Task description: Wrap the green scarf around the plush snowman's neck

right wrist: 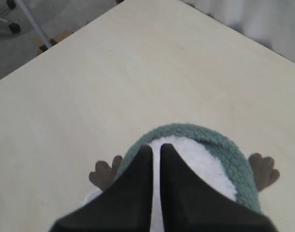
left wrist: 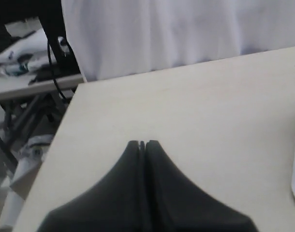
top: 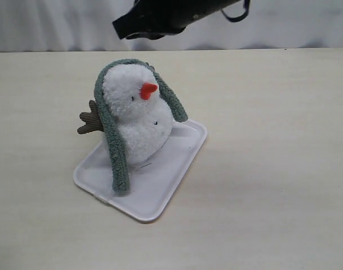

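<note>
On tray [top: 170, 181], snowman [top: 139, 115] w/ scarf [top: 112, 139] draped over it, ends hanging both sides. R gripper [right wrist: 155, 148] just above, jaws slightly apart, empty; L gripper [left wrist: 142, 143] pressed together over table [left wrist: 210, 106].

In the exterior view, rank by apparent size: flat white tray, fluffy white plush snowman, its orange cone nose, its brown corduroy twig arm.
1. flat white rectangular tray, though partly covered
2. fluffy white plush snowman
3. brown corduroy twig arm, partly hidden
4. orange-red cone nose, clearly smaller than the visible arm
</note>
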Available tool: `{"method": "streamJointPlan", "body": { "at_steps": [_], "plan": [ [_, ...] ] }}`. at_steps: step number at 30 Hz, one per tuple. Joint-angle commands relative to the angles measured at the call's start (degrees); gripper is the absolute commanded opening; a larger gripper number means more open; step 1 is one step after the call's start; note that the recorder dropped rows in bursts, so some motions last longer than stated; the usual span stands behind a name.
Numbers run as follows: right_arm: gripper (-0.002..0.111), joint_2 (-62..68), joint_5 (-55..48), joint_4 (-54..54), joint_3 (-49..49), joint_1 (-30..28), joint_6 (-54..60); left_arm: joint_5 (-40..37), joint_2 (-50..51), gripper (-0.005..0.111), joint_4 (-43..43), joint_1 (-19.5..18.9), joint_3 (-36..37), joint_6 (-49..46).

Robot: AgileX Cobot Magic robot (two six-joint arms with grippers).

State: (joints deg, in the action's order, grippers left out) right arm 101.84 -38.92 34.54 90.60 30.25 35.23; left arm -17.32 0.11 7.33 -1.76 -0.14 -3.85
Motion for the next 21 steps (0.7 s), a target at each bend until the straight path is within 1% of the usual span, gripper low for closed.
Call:
{"method": "streamJointPlan", "body": {
  "at_steps": [1, 3, 6, 7, 9, 11, 13, 15, 16, 19, 21],
  "plan": [
    [0.004, 4.3, 7.2, -3.1, 0.3, 1.7, -4.8, 13.7, -0.1, 0.0, -4.7, 0.4, 0.1, 1.6],
    [0.004, 6.6, 6.2, -7.3, 1.1, 1.7, -8.8, 19.8, -0.1, 0.0, -11.7, 0.4, 0.1, 2.2],
    [0.004, 9.3, 3.8, -10.4, 2.0, 1.7, -9.7, 28.9, -0.1, 0.0, -12.9, 0.6, 0.1, 3.1],
    [0.004, 9.9, 3.8, -10.4, 2.0, 1.7, -9.7, 31.2, -0.1, 0.0, -12.9, 0.8, 0.1, 5.4],
    [0.004, 10.5, 3.6, -11.4, 2.0, 1.7, -9.7, 32.0, -0.1, 0.0, -12.9, 1.9, 0.1, 15.6],
    [0.004, 10.7, 2.7, -11.7, 2.0, 1.7, -9.3, 32.9, -0.1, 0.0, -12.2, 2.6, 0.1, 22.9],
    [0.004, 10.7, 1.4, -11.8, 2.0, 1.7, -9.0, 36.3, -0.1, 0.0, -6.3, 3.4, 0.1, 28.7],
    [0.004, 10.5, 0.2, -13.4, 2.0, 1.7, -9.0, 40.6, 1.5, 0.0, 3.5, 4.0, -0.8, 38.6],
    [0.004, 10.5, -0.6, -14.5, 2.0, 1.7, -9.3, 42.0, 3.5, 0.0, 8.4, 4.1, -2.9, 44.1],
    [0.004, 10.5, -4.6, -16.8, 2.0, 1.7, -9.6, 43.4, 15.5, 0.0, 28.9, 4.1, -11.1, 58.0],
    [0.004, 10.5, -6.2, -18.5, 2.0, 1.7, -9.6, 45.3, 24.8, 0.0, 36.6, 4.1, -15.9, 62.0]
  ]
}}
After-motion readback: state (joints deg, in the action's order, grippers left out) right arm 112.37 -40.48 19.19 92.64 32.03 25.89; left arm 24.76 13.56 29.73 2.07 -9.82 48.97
